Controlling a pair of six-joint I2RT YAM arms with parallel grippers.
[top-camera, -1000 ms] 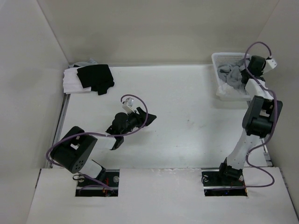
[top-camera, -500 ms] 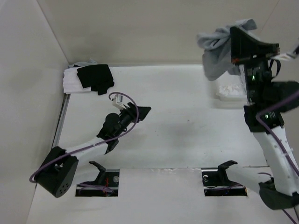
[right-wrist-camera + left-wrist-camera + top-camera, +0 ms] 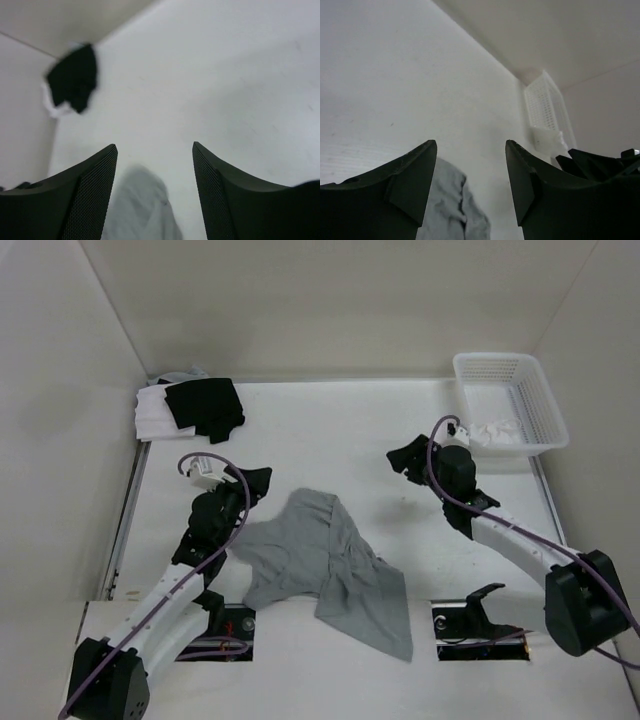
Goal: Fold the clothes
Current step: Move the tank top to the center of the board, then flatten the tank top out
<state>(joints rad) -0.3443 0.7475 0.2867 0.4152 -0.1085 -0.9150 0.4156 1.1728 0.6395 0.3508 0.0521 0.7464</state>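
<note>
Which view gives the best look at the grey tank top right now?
Top external: the whole grey tank top lies crumpled on the table. Left wrist catches only a small grey edge; right wrist shows a blurred grey patch.

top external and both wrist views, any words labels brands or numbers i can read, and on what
None can be read. The heather-grey knit tank top, the black garment, the white plastic mesh basket and the white table show no print or label in any view.
The small white part on the left arm's wrist is too small to tell.
</note>
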